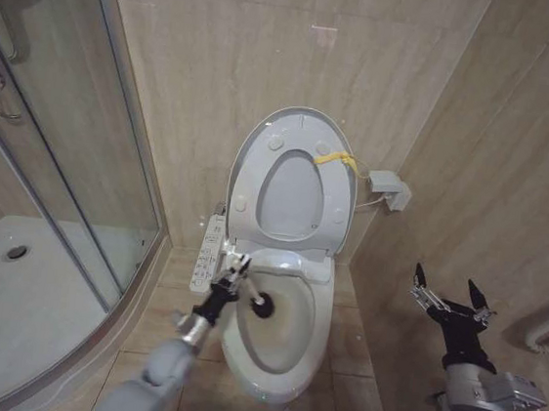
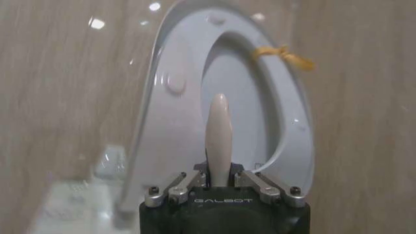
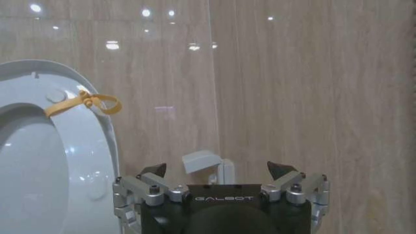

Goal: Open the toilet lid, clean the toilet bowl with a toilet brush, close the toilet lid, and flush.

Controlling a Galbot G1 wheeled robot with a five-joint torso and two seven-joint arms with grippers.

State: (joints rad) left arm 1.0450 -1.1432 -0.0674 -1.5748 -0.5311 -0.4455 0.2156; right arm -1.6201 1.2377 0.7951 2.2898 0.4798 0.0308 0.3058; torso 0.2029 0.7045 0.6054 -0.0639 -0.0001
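Left gripper point(image 1: 230, 281) is clamped on the brush point(image 1: 249, 293) handle, low over the far-left rim of the bowl point(image 1: 283, 359). Brush head sits inside the bowl near its far-left wall, above the brownish staining. Lid point(image 1: 297, 134) is raised against the far wall, seat point(image 1: 326, 196) up with it, yellow tag point(image 1: 338, 159) on the far-right rim.

Handling, my read: brush is light, with a thin stiff stick, likely slick plastic. It wants a firm pinch well up the handle so scrubbing pressure doesn't twist it in the jaws. Bowl is hard glazed ceramic, so no give. Lid is light hinged plastic and should be taken at the free rim.

Right gripper point(image 1: 450, 301) hangs spread and empty, well right of the bowl, over the floor.

Views: the head view gives the brush head and stains. The left wrist view gives the handle end point(image 2: 217, 139) poking up between the fingers point(image 2: 170, 191), confirming the grasp, with the lid behind. The right wrist view gives parted fingers point(image 3: 151, 187), the tag, and a small wall fitting point(image 3: 206, 163).
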